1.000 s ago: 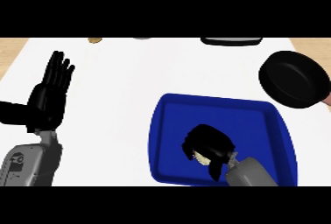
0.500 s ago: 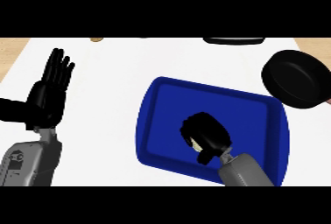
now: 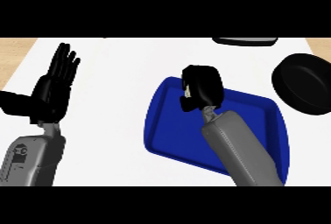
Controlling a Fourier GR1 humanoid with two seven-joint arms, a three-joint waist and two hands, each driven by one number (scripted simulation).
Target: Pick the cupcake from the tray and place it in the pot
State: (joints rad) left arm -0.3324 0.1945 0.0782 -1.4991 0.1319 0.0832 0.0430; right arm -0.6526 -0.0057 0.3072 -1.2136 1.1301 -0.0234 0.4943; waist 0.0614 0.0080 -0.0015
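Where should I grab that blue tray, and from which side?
Probably take the tray by its raised left rim, coming from the left: that edge is bare and faces the open left hand. The right hand, curled round the cupcake, and its forearm cross the tray's middle and lower right.

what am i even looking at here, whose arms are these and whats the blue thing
These are a humanoid robot's two forearms, seen from its head looking steeply down at a white counter. The left hand is open, fingers up, resting at the view's left. The right hand is curled over the far end of a blue tray; a pale bit shows between its fingers, probably the cupcake it has to pick up, though the hand hides most of it. The black round pot where the cupcake should go sits at the right. A dark object is cut off at the counter's far edge.
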